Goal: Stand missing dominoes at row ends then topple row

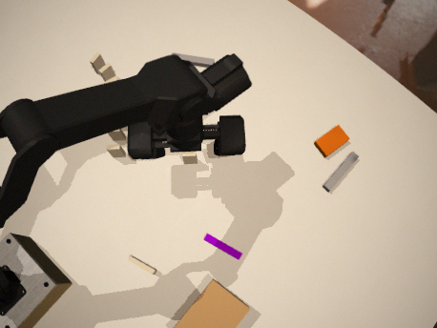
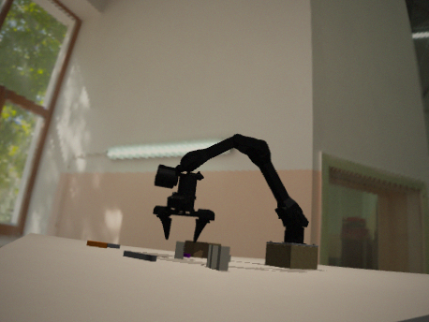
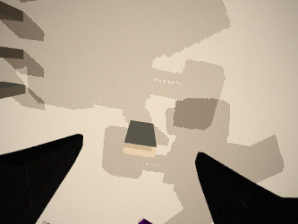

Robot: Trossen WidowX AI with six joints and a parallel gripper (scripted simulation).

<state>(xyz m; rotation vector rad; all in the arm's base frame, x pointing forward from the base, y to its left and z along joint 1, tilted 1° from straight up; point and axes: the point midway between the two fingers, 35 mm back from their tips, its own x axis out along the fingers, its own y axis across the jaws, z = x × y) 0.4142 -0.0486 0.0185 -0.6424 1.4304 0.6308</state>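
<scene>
A row of cream dominoes stands at the left in the top view, its end domino (image 1: pixel 115 151) (image 3: pixel 12 90) nearest the robot base; the arm hides the row's middle. A lone cream domino (image 1: pixel 189 157) (image 2: pixel 180 250) (image 3: pixel 140 134) stands upright, apart from the row, to its right in the top view. Another cream domino (image 1: pixel 142 264) lies flat near the base. My gripper (image 1: pixel 186 143) (image 2: pixel 181 240) (image 3: pixel 141 149) is open and empty, pointing down above the lone domino, its fingertips on either side of it in the wrist view.
A grey bar (image 1: pixel 193 59) (image 2: pixel 140 256) lies partly behind the arm. An orange block (image 1: pixel 332 140) (image 2: pixel 96 244) and another grey bar (image 1: pixel 341 172) lie at the right. A purple bar (image 1: pixel 222 246) (image 3: pixel 145 221) and a tan box (image 1: pixel 215 307) are at the front.
</scene>
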